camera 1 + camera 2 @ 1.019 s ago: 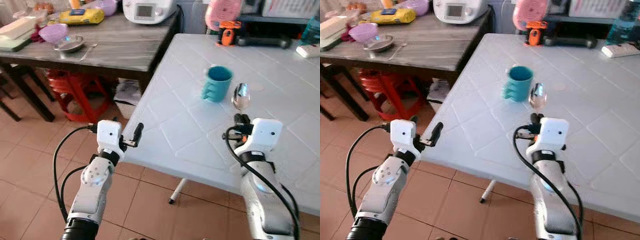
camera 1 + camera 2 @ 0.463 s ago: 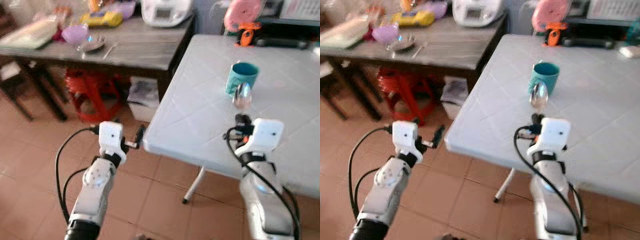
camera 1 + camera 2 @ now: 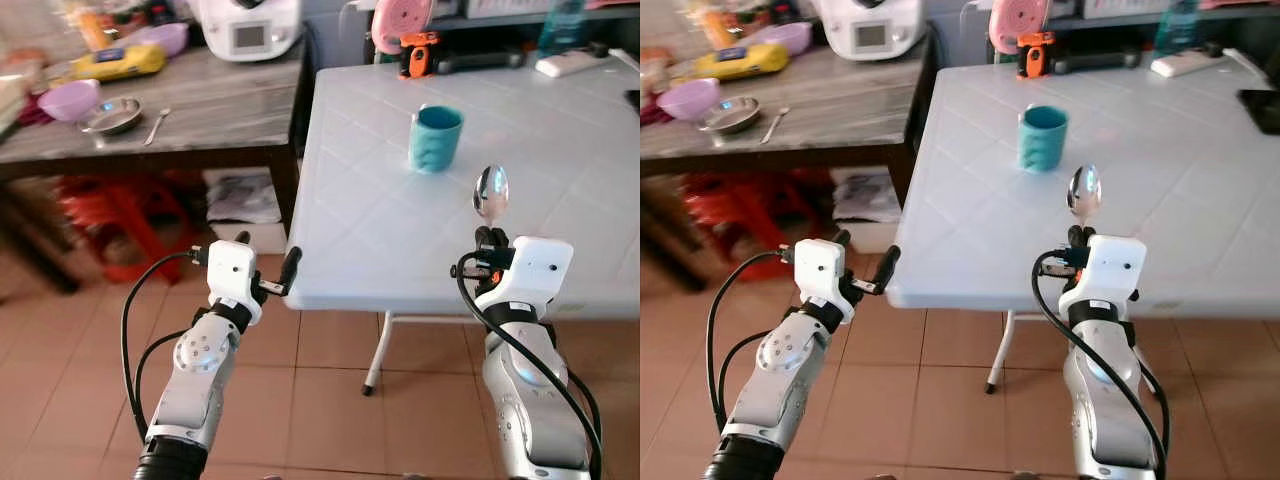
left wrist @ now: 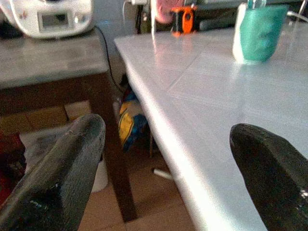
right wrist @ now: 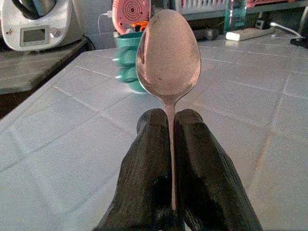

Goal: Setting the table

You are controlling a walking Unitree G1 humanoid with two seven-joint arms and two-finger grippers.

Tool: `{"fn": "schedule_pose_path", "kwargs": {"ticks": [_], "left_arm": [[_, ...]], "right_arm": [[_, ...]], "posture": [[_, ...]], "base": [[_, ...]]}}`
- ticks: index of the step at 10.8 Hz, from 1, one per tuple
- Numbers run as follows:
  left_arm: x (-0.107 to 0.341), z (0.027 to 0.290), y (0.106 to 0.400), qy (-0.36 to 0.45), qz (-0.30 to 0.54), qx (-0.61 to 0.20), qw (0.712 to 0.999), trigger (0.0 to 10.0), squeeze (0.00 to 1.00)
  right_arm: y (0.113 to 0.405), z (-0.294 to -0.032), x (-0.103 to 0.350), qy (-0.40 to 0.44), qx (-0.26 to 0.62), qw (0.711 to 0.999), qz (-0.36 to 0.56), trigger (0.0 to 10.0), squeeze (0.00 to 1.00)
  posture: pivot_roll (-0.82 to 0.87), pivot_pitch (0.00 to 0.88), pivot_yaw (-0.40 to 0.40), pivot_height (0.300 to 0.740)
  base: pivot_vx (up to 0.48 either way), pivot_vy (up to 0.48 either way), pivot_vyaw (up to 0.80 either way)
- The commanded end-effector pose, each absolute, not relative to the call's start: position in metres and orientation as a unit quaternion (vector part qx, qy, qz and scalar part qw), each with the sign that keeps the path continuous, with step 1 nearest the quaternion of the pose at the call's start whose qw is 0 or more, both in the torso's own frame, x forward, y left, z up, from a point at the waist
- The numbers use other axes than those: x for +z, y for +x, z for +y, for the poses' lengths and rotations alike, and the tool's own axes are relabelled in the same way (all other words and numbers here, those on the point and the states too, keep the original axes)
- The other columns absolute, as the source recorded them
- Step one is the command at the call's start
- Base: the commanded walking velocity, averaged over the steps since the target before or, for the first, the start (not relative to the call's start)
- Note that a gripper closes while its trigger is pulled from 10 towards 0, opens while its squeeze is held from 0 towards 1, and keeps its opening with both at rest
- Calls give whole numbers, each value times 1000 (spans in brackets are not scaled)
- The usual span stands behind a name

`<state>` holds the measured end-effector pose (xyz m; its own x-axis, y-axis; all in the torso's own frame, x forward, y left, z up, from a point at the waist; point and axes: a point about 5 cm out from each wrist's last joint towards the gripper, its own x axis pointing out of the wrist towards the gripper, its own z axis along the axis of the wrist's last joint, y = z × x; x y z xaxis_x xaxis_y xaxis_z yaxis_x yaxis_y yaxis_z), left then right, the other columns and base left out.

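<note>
My right gripper [image 3: 489, 238] is shut on a metal spoon [image 3: 491, 194] whose bowl points up and forward over the near edge of the white table [image 3: 360, 250]. In the right wrist view the spoon [image 5: 168, 53] stands between the two black fingers [image 5: 147, 183]. A teal cup [image 3: 435, 139] stands upright on the table beyond the spoon. My left gripper [image 3: 268, 270] is open, held in front of the table's near left corner with nothing in it; its fingers [image 4: 62, 168] frame the table edge [image 4: 178, 144].
A dark wooden side table [image 3: 150, 130] stands to the left with a purple bowl [image 3: 68, 98], a metal bowl [image 3: 110, 116], a spoon, and a white appliance [image 3: 245, 25]. Red stools [image 3: 110, 215] sit beneath it. An orange gadget [image 3: 418, 52] and a white power strip lie at the far table edge.
The camera has shifted; the white table now sits further away and more squarely ahead. Both arms keep their pose, the right still holding the spoon.
</note>
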<state>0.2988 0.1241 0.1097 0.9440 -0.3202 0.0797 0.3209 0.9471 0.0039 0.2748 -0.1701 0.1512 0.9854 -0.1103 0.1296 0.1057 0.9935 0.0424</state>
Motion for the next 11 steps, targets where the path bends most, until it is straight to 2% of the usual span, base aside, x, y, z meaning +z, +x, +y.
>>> {"fn": "schedule_pose_path", "kwargs": {"ticks": [1, 5, 10, 11], "left_arm": [[109, 132, 298, 3, -38, -150, 988, 10000, 0], [109, 129, 297, 1, -39, -152, 988, 10000, 0], [110, 127, 299, 1, -41, -155, 987, 10000, 0], [110, 126, 299, 1, -41, -156, 987, 10000, 0]], "right_arm": [[276, -162, 157, 23, -42, 996, -78, 10000, 0], [277, -161, 157, 11, -36, 996, -82, 10000, 0], [279, -159, 156, 11, -34, 996, -83, 10000, 0], [279, -159, 156, 12, -35, 996, -83, 10000, 0]], "posture": [[-97, 105, 131, 740], [-93, 101, 127, 740], [-90, 94, 132, 740], [-89, 93, 132, 740]], "base": [[0, 480, 0], [0, 480, 0], [0, 480, 434], [0, 480, 0]]}}
